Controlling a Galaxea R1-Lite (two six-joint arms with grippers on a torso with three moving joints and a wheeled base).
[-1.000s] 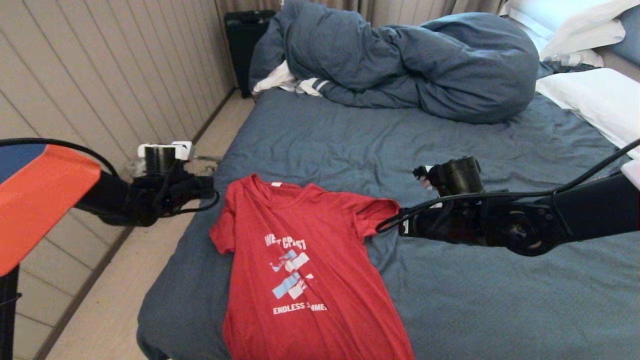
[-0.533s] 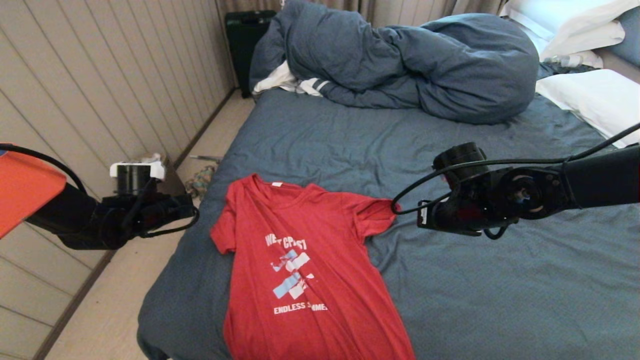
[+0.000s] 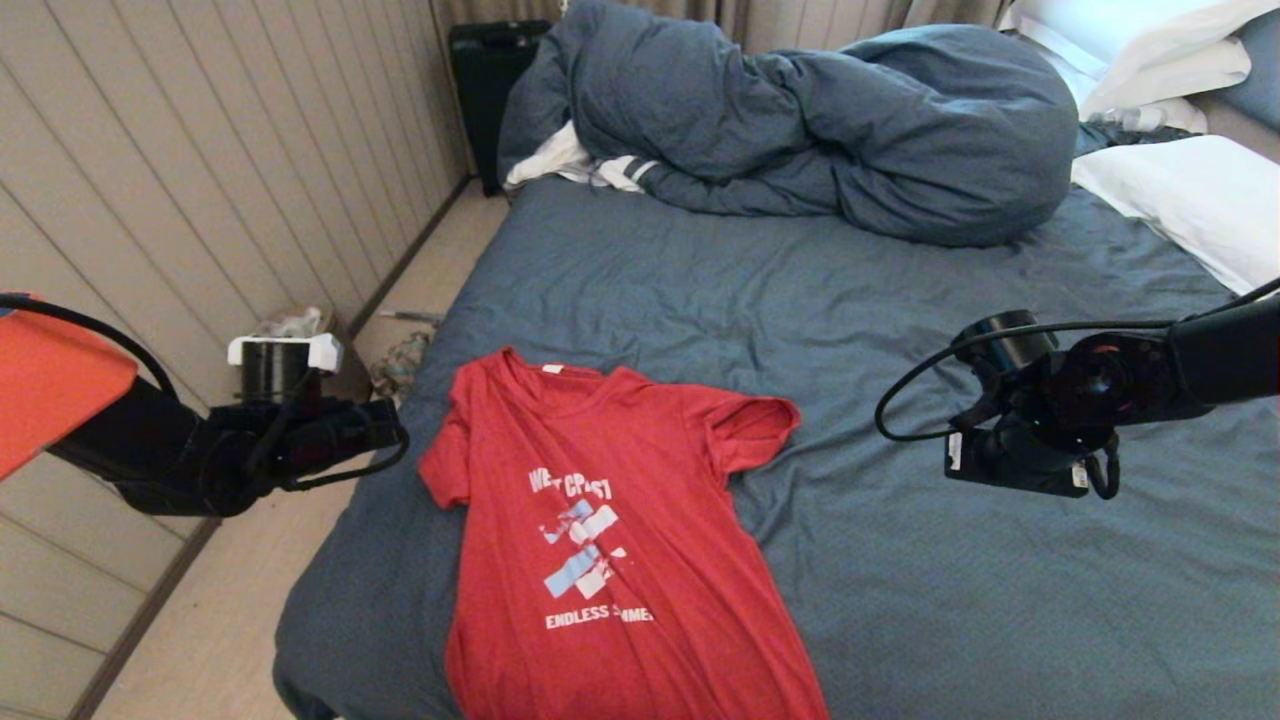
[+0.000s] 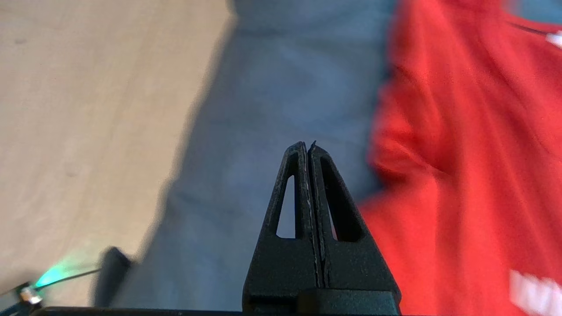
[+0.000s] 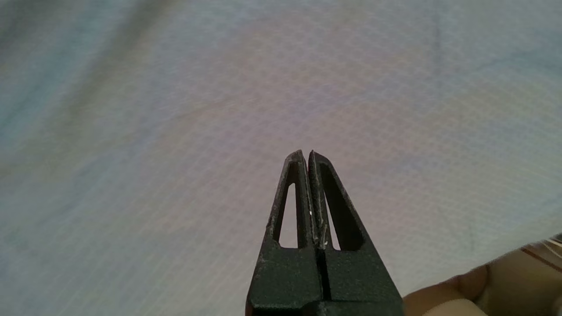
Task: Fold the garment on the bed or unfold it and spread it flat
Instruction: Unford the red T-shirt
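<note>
1. Lying face up on the bed (image 3: 900,600), the garment (image 3: 600,540) was a red T-shirt spread near the mattress's left edge, at about seven o'clock in the head view, with its collar toward twelve o'clock and its hem running off the frame at six o'clock.
2. Its white lettering and pale chest graphic were creased by a few folds; the sleeve on the three o'clock side was rumpled and partly lifted, and the nine o'clock sleeve lay near the mattress edge.
3. The left gripper (image 4: 308,147) had its two fingers pressed together on nothing; it hung over the bare sheet beside the shirt's nine o'clock sleeve, apart from the cloth.
4. The left arm (image 3: 200,455) reached in from nine o'clock, above the floor (image 3: 210,620) beside the bed.
5. The right gripper (image 5: 307,154) was likewise closed and empty, above plain sheet with no red cloth in its wrist view.
6. The right arm (image 3: 1100,390) came in from three o'clock, well apart from the shirt.
7. A bunched duvet (image 3: 800,130) sat at twelve o'clock, a white striped cloth (image 3: 600,165) tucked at its eleven o'clock side, and pillows (image 3: 1180,200) lay at two o'clock.
</note>
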